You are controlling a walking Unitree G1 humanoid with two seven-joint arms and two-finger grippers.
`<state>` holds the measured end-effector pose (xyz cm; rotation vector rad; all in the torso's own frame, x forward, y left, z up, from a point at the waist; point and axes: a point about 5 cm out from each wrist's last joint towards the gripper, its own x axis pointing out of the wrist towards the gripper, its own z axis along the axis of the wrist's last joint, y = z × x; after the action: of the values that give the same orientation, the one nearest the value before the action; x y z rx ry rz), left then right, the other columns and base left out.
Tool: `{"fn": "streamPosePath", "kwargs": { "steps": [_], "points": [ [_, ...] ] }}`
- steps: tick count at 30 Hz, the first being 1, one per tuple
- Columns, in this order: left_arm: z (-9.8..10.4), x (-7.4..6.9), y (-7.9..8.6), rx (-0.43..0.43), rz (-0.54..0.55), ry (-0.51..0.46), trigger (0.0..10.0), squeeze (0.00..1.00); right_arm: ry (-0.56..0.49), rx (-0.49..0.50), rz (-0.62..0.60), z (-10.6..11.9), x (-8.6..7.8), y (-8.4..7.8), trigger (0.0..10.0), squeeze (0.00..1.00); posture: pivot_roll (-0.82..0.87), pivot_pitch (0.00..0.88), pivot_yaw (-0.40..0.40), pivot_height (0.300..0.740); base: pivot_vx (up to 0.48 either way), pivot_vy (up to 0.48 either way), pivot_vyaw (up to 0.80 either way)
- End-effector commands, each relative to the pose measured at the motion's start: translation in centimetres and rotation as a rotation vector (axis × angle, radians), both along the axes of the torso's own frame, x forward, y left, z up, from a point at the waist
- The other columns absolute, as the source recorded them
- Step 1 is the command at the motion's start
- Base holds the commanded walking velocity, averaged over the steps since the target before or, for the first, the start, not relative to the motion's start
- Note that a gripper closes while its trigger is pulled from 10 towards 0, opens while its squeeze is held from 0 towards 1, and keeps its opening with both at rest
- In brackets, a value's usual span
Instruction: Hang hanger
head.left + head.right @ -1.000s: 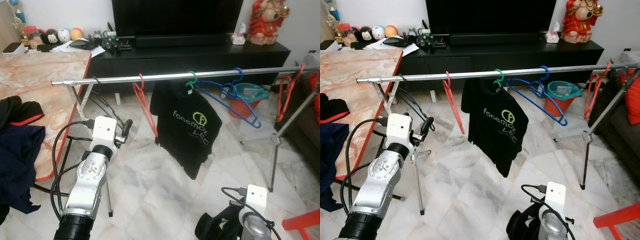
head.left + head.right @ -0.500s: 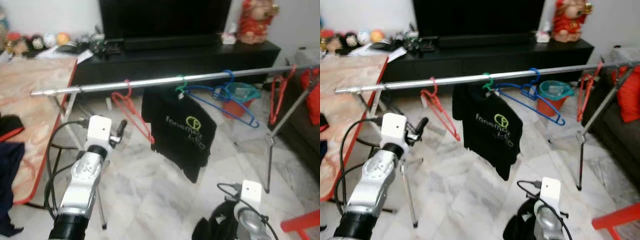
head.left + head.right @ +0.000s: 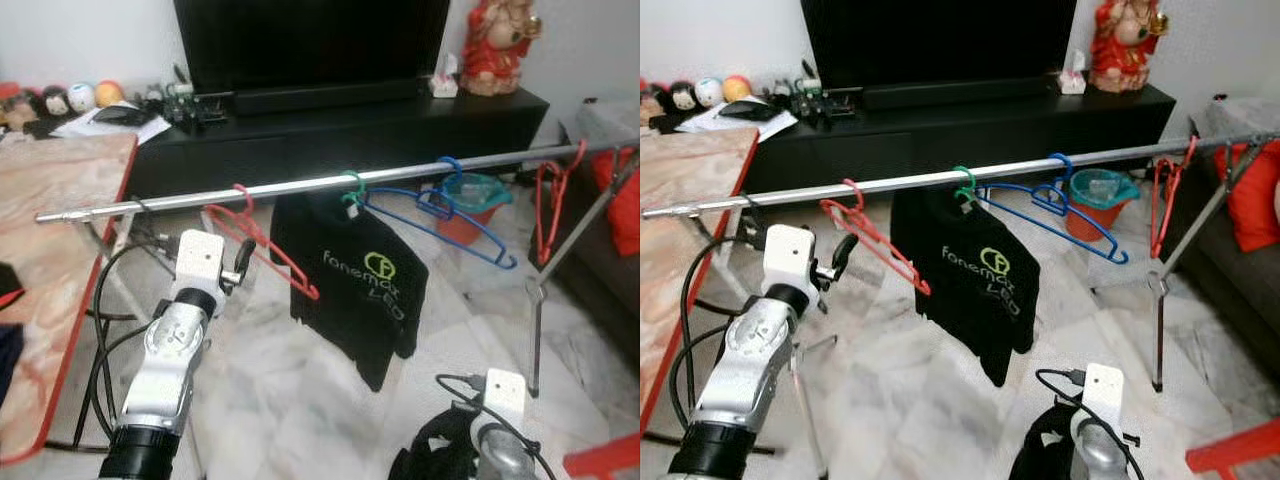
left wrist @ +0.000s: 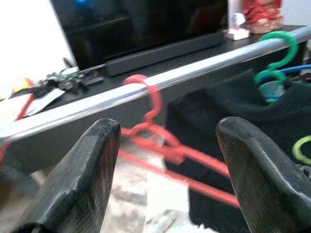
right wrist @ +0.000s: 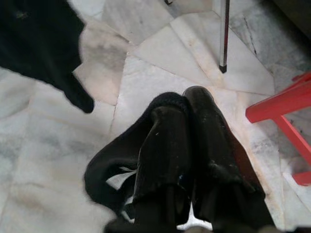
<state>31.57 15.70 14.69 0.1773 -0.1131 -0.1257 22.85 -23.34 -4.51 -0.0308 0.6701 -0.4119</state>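
Note:
A red hanger (image 3: 268, 246) hangs by its hook on the long silver rail (image 3: 300, 185), left of a black T-shirt (image 3: 360, 290) on a green hanger (image 3: 352, 186). My left gripper (image 3: 243, 262) is raised just below the rail, beside the red hanger and apart from it. In the left wrist view that gripper (image 4: 165, 131) is open, with nothing between its fingers and the red hanger's hook (image 4: 149, 94) ahead. Low at the front, my right gripper (image 5: 184, 99) is shut, with a black cloth (image 5: 121, 165) bunched around its fingers.
Blue hangers (image 3: 462, 215) and another red hanger (image 3: 548, 200) hang further right on the rail. Rack legs (image 3: 535, 320) stand on the marble floor. A marble-topped table (image 3: 50, 230) is at the left, a black TV cabinet (image 3: 330, 125) behind, a red stool (image 3: 605, 462) at the front right.
The whole view has shifted as the camera moved. The red hanger stays on the rail and now hangs turned more to the right. My left gripper remains open beside it.

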Motion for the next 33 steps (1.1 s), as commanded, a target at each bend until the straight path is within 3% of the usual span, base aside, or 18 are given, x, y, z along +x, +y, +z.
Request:
{"fn": "streamPosePath", "kwargs": {
  "steps": [1,19,24,33],
  "points": [
    [0.3,0.0,-0.5,-0.013,-0.019,-0.003,10.0,0.0,-0.033,-0.018,-0.008,0.6,0.5,-0.6,10.0,0.0,-0.09,0.0,-0.011,0.74,0.292,0.0,0.0],
    [-0.2,0.0,-0.3,-0.022,-0.013,0.047,10.0,0.0,-0.054,-0.021,-0.011,0.9,0.9,-0.6,10.0,0.0,-0.09,0.0,-0.013,0.74,0.292,0.0,0.0],
    [-0.8,-0.5,0.3,0.004,0.026,0.192,10.0,0.0,-0.056,-0.021,-0.014,0.9,0.9,-0.6,10.0,0.0,-0.08,0.0,-0.014,0.74,0.161,0.0,0.0],
    [-0.8,-1.6,0.4,-0.03,0.091,0.357,10.0,0.0,-0.053,-0.019,-0.008,0.9,1.0,-0.5,10.0,0.0,-0.08,0.0,-0.018,0.74,0.0,0.0,0.0]
  ]
}}
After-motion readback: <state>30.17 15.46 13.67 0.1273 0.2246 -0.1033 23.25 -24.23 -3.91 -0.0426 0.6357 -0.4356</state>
